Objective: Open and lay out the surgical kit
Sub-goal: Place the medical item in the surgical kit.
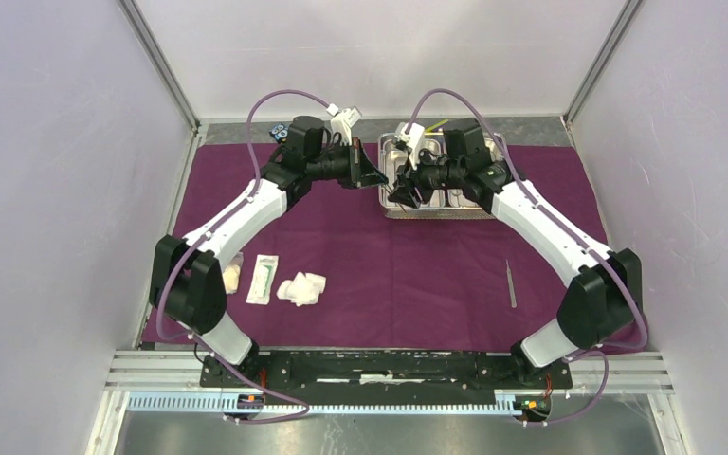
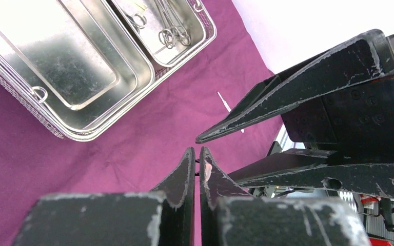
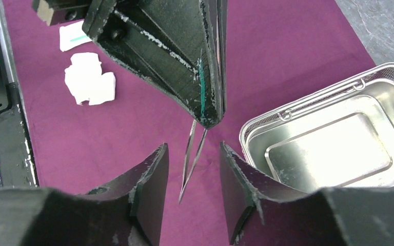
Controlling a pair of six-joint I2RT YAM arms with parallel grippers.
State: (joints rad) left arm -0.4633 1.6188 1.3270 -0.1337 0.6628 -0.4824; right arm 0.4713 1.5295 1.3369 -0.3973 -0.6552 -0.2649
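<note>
1. The tweezers (image 3: pixel 187 174) hang in the air, points down, over the purple cloth wrap (image 1: pixel 417 275), just off the near-left corner of the steel tray (image 3: pixel 328 154). The tray sits at the far edge of the tabletop, a little right of middle.
2. The left gripper (image 3: pixel 211 120) has its fingers pressed together, pinching the tweezers by the upper end. The right gripper (image 3: pixel 193 147) has its fingers spread, one on either side of the legs. The right wrist view shows no contact.
3. Step, as I read it: a handover of the tweezers from left to right, partway through unloading the tray. The next move calls for the right fingers to close squarely across both legs before the left lets go. A skewed bite could twist or drop them.
4. Out on the cloth are the gauze wads (image 1: pixel 301 287) and the flat white packet (image 1: pixel 263 278), toward the near-left corner. One slim steel instrument (image 1: pixel 511 282) lies toward the near-right corner, well apart from them.
5. The clamps (image 2: pixel 172 31) lie in the tray compartment farther from the left gripper. The nearer compartment is bare. I judge the clamps are yet to be laid out.
6. Hidden or unclear:
   - In the top view the arms cover most of the tray, and the held tweezers cannot be made out.
   - The left wrist view does not show the tweezers in its own fingers.
   - The clamps overlap, so I cannot count them.
   - The slim instrument is too thin to name.
</note>
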